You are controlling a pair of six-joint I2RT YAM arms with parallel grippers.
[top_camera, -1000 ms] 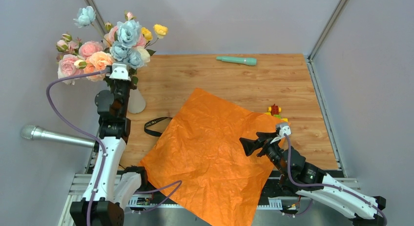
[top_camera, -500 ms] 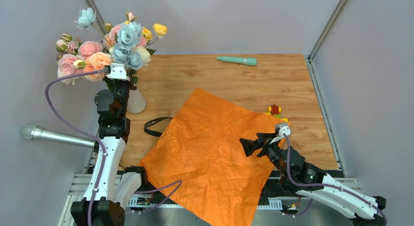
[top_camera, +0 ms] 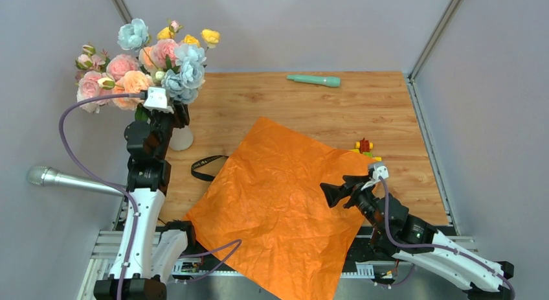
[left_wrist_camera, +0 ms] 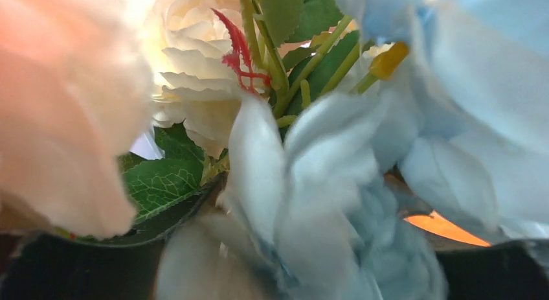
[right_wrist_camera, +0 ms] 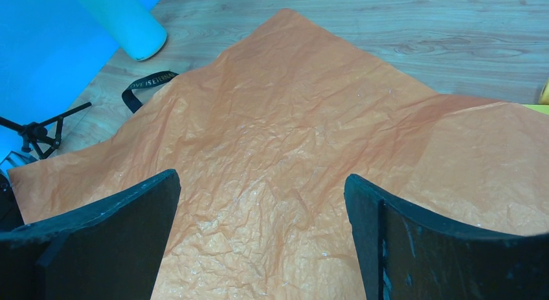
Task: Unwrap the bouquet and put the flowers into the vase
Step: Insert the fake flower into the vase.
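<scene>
Top external view: at the upper left the flowers (top_camera: 145, 70) stand in the vase (top_camera: 182, 139), with the left gripper (top_camera: 176, 115) just under the blooms. Its fingers (left_wrist_camera: 58, 267) sit apart with petals crowding between them, and I cannot tell if it grips. The black strap (top_camera: 206, 164) lies beside the spread orange paper (top_camera: 285, 203) on the desk (top_camera: 311, 112). At lower right the right gripper (top_camera: 330, 195) hovers wide open and empty over the paper's edge.

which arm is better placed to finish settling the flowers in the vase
Left. The left gripper sits among the flowers right by the vase; the right gripper hovers open over the orange paper, well away from the vase.
</scene>
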